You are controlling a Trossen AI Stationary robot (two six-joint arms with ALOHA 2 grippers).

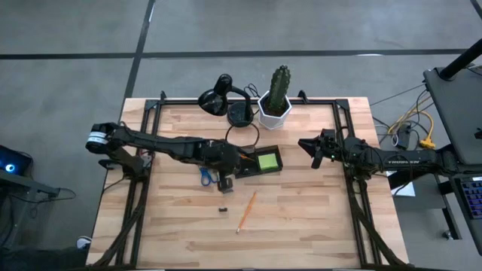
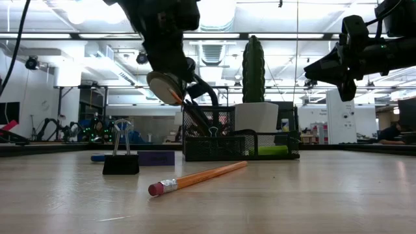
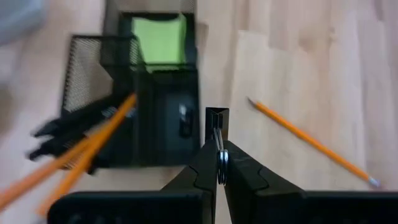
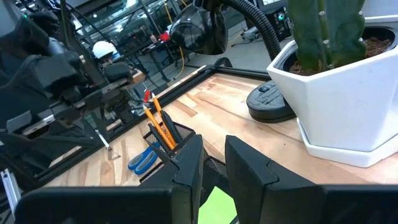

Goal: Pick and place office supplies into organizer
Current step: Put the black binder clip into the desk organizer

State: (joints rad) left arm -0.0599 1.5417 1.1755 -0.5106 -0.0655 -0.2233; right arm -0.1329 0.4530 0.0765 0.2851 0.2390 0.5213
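The organizer (image 1: 251,170) is a black mesh tray at mid-table; it holds a lime-green sticky pad (image 1: 266,160) and orange pencils (image 3: 93,146) standing in its mesh cup. My left gripper (image 3: 219,155) hovers just over the organizer's near-left end, shut on a small black binder clip (image 3: 216,118). Blue-handled scissors (image 1: 205,178) lie on the wood left of the organizer. A second binder clip (image 2: 120,159) and a loose orange pencil (image 1: 247,211) lie nearer the front edge. My right gripper (image 1: 309,144) waits right of the organizer, its fingers slightly apart around nothing. My left gripper pinches the binder clip's wire handles (image 3: 220,163) between its two fingertips. The fingers slant down from the table's left side. The clip's black body (image 3: 216,116) sticks out beyond the fingertips, lifted clear above the organizer.
A black desk lamp (image 1: 222,98) and a cactus in a white pot (image 1: 277,102) stand at the far edge behind the organizer. Open wood lies toward the near edge around the loose pencil.
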